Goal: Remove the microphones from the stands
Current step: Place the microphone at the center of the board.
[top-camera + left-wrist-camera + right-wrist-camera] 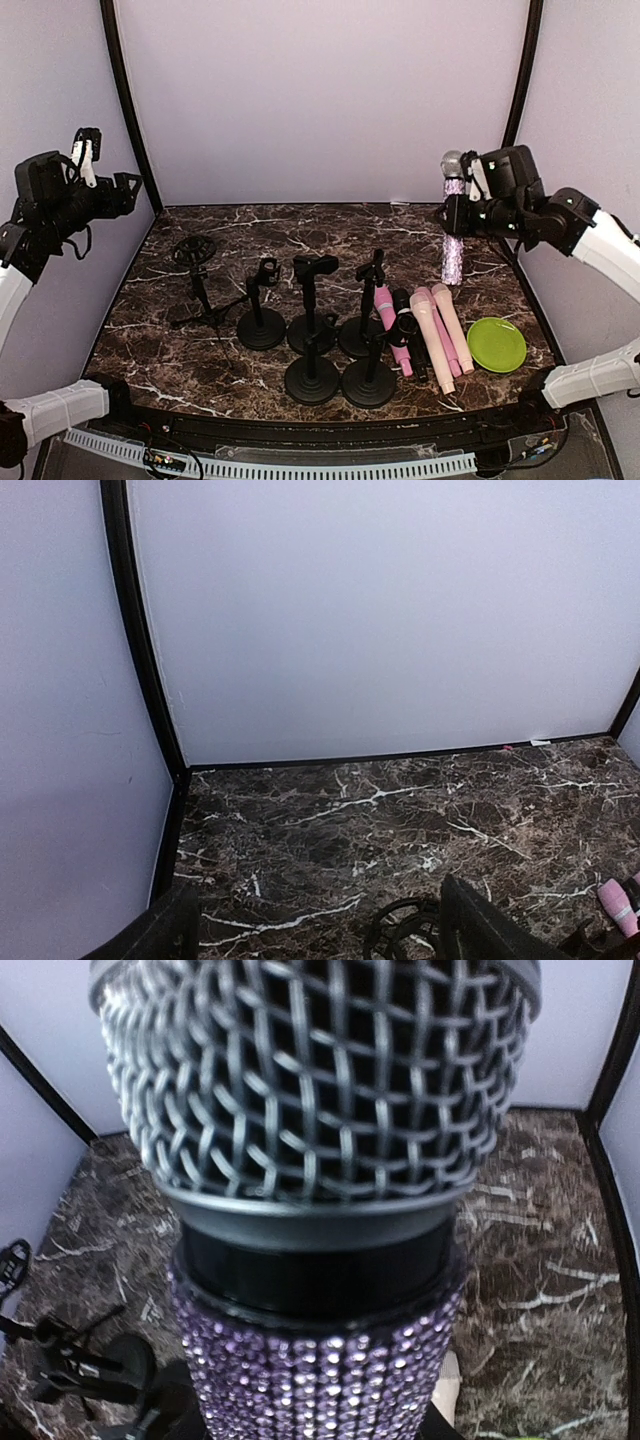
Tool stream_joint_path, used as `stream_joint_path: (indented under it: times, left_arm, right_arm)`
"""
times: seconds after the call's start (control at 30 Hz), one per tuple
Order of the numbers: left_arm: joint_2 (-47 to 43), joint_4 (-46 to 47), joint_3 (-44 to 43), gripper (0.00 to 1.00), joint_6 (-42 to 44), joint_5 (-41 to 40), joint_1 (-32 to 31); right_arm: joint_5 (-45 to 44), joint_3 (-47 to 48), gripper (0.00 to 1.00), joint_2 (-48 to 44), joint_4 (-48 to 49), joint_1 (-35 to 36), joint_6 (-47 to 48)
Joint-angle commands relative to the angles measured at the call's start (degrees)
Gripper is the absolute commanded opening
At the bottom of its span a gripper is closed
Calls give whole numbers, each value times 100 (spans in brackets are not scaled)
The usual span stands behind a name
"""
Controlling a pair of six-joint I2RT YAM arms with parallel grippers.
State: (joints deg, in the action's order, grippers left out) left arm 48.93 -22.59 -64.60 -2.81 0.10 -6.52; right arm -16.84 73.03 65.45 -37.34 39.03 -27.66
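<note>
My right gripper point(457, 215) is shut on a purple rhinestone microphone point(453, 240) and holds it upright in the air at the right, above the table and apart from every stand. The right wrist view is filled by the microphone's silver mesh head point(310, 1090) and sparkly purple body point(315, 1370), which hide the fingers. Several black stands point(310, 330) sit mid-table with empty clips. My left gripper point(128, 190) is raised high at the far left, open and holding nothing; its dark fingers point(480, 930) frame marble and part of a black ring mount.
Pink and black microphones point(440, 325) lie side by side right of the stands, next to a green plate point(496, 344). A tripod stand with a round ring mount point(192, 250) stands at the left; the ring point(400, 930) shows below the left gripper. Walls enclose the marble table point(330, 225).
</note>
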Motion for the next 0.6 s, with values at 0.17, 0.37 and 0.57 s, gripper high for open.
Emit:
stream_joint_path:
  times: [0.17, 0.37, 0.57]
  left_arm:
    - [-1066, 703, 1256, 84, 311, -313, 37]
    - [-1237, 864, 1669, 84, 307, -426, 37]
    - [-1355, 917, 1825, 84, 307, -431, 36]
  right_arm:
    - [1854, -2379, 20, -487, 1439, -30, -1079]
    - [2118, -2957, 20, -54, 2377, 424, -1457]
    - [2271, -2839, 23, 799, 2828, 707, -1364]
